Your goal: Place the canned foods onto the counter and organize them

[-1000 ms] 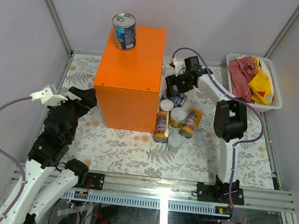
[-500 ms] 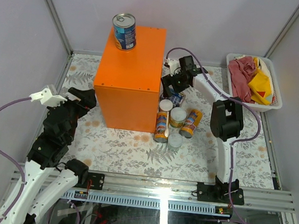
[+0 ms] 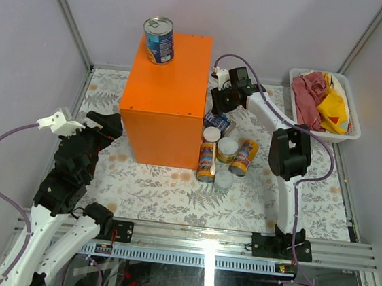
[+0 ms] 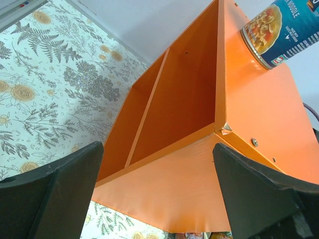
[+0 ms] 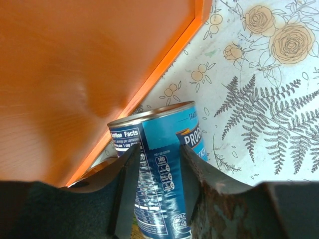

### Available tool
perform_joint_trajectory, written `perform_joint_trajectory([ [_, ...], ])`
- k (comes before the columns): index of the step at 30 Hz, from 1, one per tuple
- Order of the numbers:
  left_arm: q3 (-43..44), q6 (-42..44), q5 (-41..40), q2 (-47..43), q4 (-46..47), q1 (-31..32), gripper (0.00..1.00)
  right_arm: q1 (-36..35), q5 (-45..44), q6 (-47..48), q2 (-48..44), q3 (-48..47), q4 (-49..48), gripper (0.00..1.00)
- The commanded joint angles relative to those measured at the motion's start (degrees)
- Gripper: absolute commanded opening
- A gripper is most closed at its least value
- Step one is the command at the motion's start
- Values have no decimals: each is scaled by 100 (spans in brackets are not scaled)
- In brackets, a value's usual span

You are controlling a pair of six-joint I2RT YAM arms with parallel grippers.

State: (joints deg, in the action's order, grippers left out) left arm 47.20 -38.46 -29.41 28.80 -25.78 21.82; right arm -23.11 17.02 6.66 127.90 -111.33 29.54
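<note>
Right jaws have closed in since a second ago and are still closing in front of blue can, not holding it | box wall just beyond jaws, can not yet on it | other cans near, behind jaws | left jaws wide, empty, facing box | risk: tilted can slips or clips box edge on lift | text: "Nutrition Facts", "PROG…"; top can reads "NOODLE"

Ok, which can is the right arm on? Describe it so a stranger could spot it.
Find the big orange box; a cluster of cans sits on the floral table beside its right side. The one at the cluster's far end, nearest the right end effector, is the blue-labelled can, the only blue one there; its neighbours are yellow-orange or pale-lidded.
</note>
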Motion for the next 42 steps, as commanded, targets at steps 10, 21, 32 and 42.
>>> perform_joint_trajectory([
  [10, 250, 256, -152, -27, -23, 23, 91, 176, -1046, -1269, -348, 474, -52, 37],
  [21, 198, 92, -190, -49, -100, 28, 91, 203, -1576, -1768, -437, 628, 164, 43],
  [32, 167, -73, -146, 95, -27, 19, 91, 185, -1034, -873, -756, 301, 170, 83],
  [42, 115, -92, -54, 132, 58, 24, 91, 11, -239, -619, -829, 437, 184, 89],
])
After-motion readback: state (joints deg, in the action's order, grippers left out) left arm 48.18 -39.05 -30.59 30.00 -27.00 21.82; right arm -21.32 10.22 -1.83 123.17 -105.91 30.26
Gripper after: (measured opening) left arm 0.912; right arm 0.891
